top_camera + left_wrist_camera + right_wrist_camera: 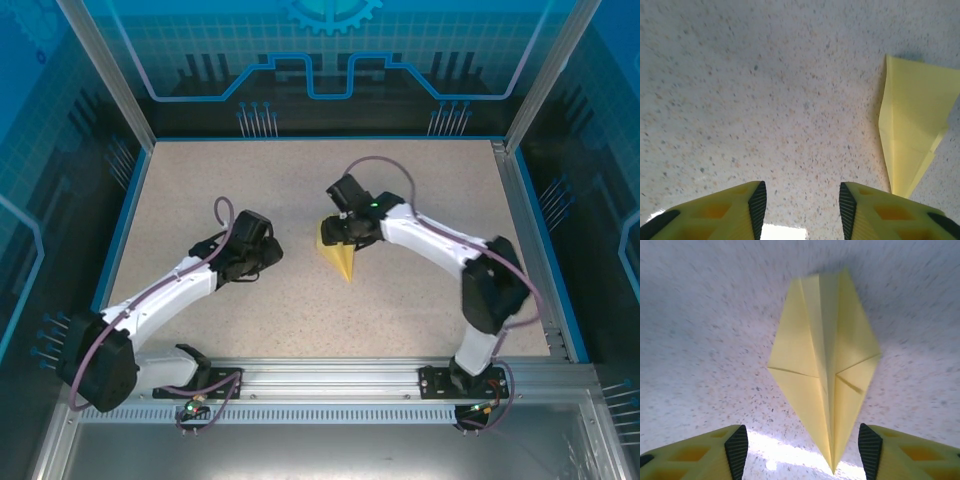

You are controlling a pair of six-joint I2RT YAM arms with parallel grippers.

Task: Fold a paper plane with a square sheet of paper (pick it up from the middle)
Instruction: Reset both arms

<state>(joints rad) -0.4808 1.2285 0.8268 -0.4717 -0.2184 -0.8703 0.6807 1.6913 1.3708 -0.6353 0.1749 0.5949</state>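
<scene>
Now, the right claw (802, 452) stands wide over the paper plane (825, 375), a finger on either side of its pointed end, gripping nothing. The plane lies loose on the desk (200, 190), near the middle. Over to the left, the left claw (800, 200) hangs partly spread and empty, with the plane just beside it. The danger, I'd say: a fingertip catches a flap, and the light paper skids or its creases spring apart.
</scene>
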